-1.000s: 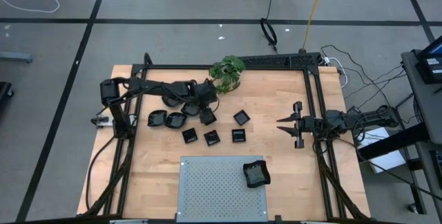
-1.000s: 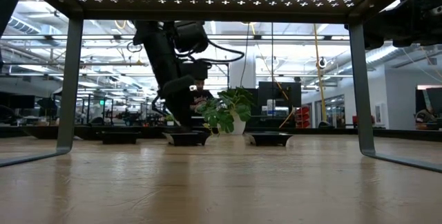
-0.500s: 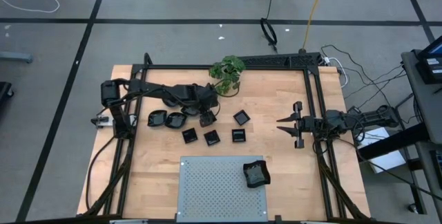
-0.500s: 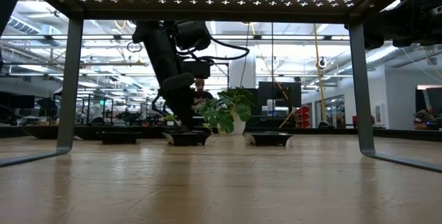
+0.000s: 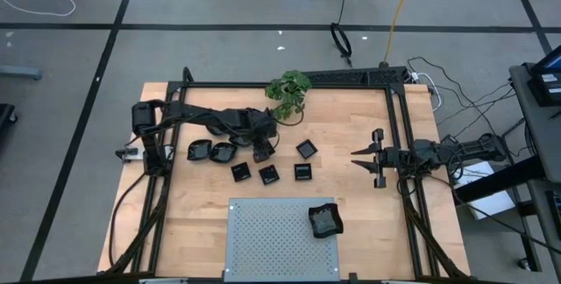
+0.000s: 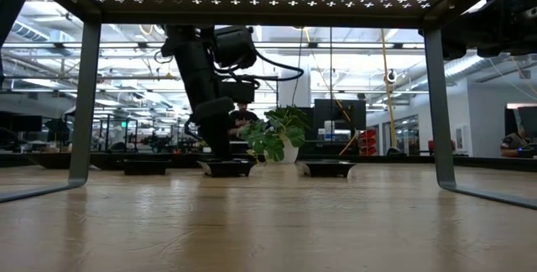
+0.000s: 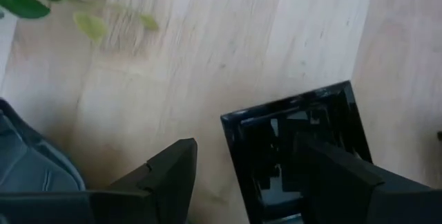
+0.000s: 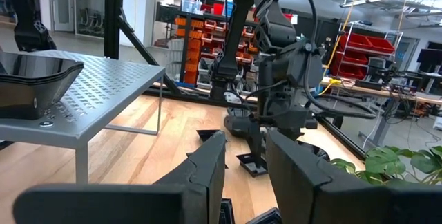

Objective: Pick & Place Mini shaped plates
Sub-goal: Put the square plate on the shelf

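Observation:
Several small glossy black plates lie flat on the wooden table, among them two rounded ones at the left and square ones in the middle. My left gripper points steeply down, open, over a square plate near the plant. One finger stands outside that plate's rim and the other over its hollow. Another plate sits on the grey perforated panel. My right gripper waits at the table's right side, level, slightly open and with nothing in it. My left gripper straddles one side rim of the square plate from above, with one finger outside it and one over the hollow. The plate lies flat on the table. I cannot tell whether either finger touches it.
A green leafy plant stands just beyond my left gripper at the far edge. The raised perforated panel fills the near middle, its legs on the table. A black frame runs along the table's sides. Bare wood lies between the plates and my right gripper.
My left gripper has crept a little toward the table's near edge and down, away from the plant, and now covers more of the square plate. Its fingers have stayed equally far apart. No plate has moved.

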